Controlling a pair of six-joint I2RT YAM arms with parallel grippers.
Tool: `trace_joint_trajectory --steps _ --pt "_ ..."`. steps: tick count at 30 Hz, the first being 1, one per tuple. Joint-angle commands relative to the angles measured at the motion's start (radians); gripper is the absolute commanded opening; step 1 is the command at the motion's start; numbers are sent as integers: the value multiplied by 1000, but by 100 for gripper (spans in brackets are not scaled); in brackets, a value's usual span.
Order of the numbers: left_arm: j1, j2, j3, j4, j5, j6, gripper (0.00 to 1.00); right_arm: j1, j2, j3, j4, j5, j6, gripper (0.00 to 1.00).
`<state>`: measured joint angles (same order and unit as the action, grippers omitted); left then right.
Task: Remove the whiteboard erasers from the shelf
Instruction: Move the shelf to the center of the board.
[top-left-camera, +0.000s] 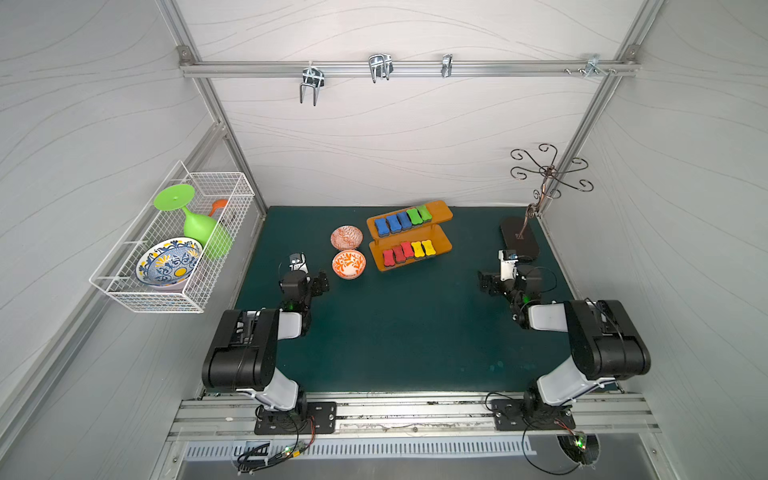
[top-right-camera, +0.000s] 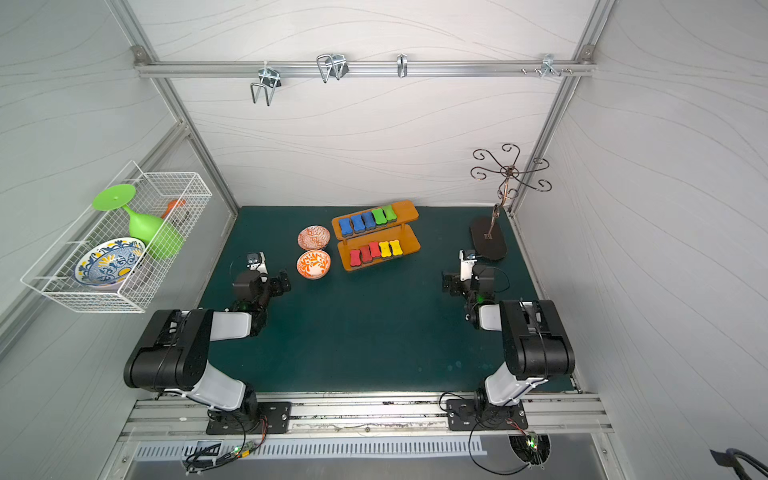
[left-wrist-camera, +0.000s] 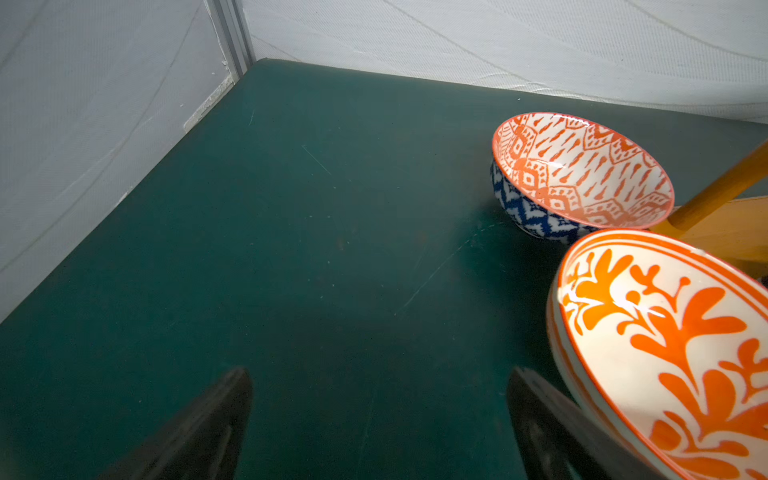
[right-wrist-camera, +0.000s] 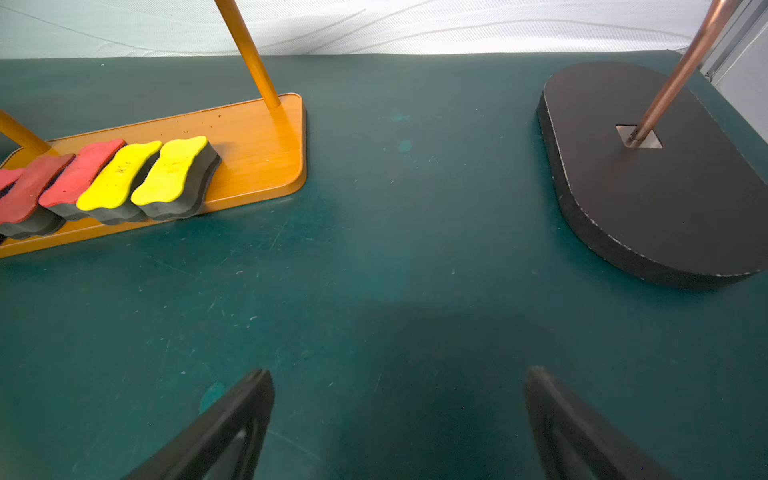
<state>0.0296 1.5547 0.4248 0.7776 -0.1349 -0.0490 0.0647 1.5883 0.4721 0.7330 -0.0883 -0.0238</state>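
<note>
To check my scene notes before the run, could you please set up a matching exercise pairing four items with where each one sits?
Things:
1. blue erasers
2. yellow erasers
3. green goblet
4. orange-leaf bowl

Places:
A. in the white wire basket
B. on the upper board of the shelf
C. standing on the green mat
D. on the lower board of the shelf

Pairs: 1-B, 2-D, 3-A, 4-C
</note>
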Motion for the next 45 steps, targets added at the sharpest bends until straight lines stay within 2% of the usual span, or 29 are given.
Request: trace_joint_trajectory --steps 1,16,18,19,20,22,24,27,32,37,40,45 --pt "-3 -4 -6 59 -7 -3 100 -6 -16 -12 23 -16 3 99" --pt "-5 -7 -8 59 -9 -2 100 -4 -18 -11 23 -14 -2 99" --pt "-12 -24 -4 50 -64 -9 100 15 -38 1 -5 96 23 99" --pt "-27 -69 28 -55 -155 -26 100 51 -75 22 -72 215 22 99" --pt "-37 -115 83 -202 -215 -46 100 92 -123 90 -227 319 25 99" --pt "-37 -168 188 -430 -269 -93 100 129 -166 259 -565 350 80 99" --pt "-37 -221 296 -649 -297 -205 100 171 -172 397 -761 348 131 99" --pt "-60 -253 423 -861 -244 -371 95 258 -148 570 -905 311 76 99" --pt "-176 -212 601 -1011 -78 -489 89 267 -31 889 -1102 63 91 99" --pt "-261 -128 746 -1079 69 -521 84 212 159 1205 -1278 -136 73 99" --pt "-263 -80 798 -1091 164 -536 80 174 276 1358 -1347 -238 57 99" --pt "-261 -5 881 -1126 294 -509 73 127 448 1548 -1420 -371 32 93"
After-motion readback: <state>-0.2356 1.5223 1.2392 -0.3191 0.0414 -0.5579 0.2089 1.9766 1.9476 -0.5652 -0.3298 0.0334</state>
